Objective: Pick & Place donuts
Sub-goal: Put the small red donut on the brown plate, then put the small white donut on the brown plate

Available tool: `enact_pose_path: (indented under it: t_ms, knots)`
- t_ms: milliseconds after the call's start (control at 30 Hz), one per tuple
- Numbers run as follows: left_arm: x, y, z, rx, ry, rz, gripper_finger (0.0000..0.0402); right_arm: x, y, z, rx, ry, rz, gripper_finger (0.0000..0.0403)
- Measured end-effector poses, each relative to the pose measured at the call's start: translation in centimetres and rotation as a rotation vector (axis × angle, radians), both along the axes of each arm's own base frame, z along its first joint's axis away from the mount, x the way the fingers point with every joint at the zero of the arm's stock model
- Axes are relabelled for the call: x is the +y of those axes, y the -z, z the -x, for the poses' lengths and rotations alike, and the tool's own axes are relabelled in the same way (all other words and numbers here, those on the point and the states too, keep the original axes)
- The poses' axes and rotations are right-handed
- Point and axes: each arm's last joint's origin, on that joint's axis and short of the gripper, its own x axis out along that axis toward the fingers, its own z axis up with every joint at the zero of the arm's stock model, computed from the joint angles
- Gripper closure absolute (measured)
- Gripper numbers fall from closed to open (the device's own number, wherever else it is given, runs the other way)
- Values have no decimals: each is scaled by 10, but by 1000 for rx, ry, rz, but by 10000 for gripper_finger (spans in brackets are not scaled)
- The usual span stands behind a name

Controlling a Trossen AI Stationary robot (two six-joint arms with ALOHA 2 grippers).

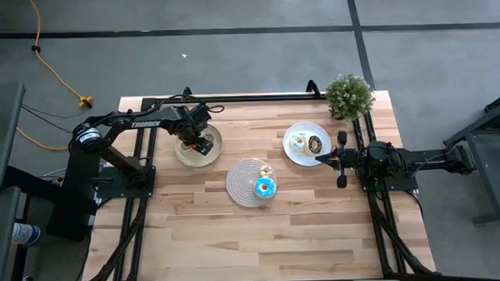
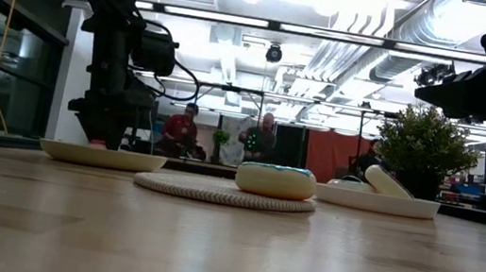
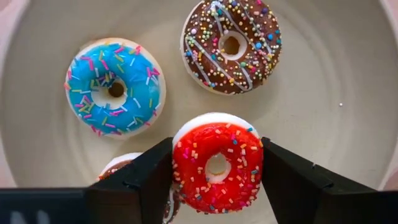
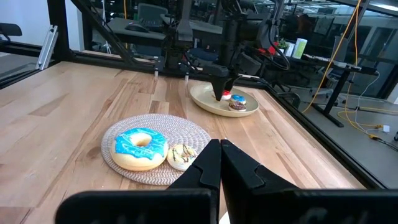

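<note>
Left gripper (image 3: 216, 180): it was down over the tan plate (image 1: 213, 152), its two dark fingers (image 3: 140, 180) closed part-way against the two sides of the red donut (image 3: 217, 163), one finger on each side, touching it.
Red donut: it lay in the tan plate, clamped between the left fingers, with a white underside and coloured sprinkles.
Blue sprinkled donut (image 3: 114, 87): it lay in the tan plate near the red one, not touching it.
Chocolate donut (image 3: 231, 45): it lay in the tan plate, apart from the red and the blue.
Fourth donut (image 3: 118, 165): only a brown-and-white edge showed by the left finger; I could not tell more.
Tan plate: it stood to the left of the woven mat (image 1: 241, 181), near the table's far edge.
Woven mat: it lay mid-table between the two plates; a larger blue-iced donut (image 1: 265, 187) and a small pale donut (image 4: 181, 155) sat on it, touching each other.
White plate (image 1: 296, 156): it stood to the right of the mat, just in front of the potted plant (image 1: 349, 95), with a white-iced donut (image 1: 298, 142) and a dark donut (image 1: 315, 144) on it.
Right gripper (image 4: 220, 163): it hung above the table just right of the white plate, fingers pressed together with nothing between them.
Table (image 1: 262, 240): light wood.
Background: two people (image 2: 189, 128) sat far behind the table in the low view.
</note>
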Motion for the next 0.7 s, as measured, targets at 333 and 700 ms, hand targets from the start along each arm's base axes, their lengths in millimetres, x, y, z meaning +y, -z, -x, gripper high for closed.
enact_pose_path:
  t_ms: [333, 700]
  knots:
    - [0, 0, 0, 13, 1, -20, 140, 0, 0, 0, 0, 0, 0, 402]
    - [8, -18, -8, 24, 6, -99, 140, 0, 0, 0, 0, 0, 0, 402]
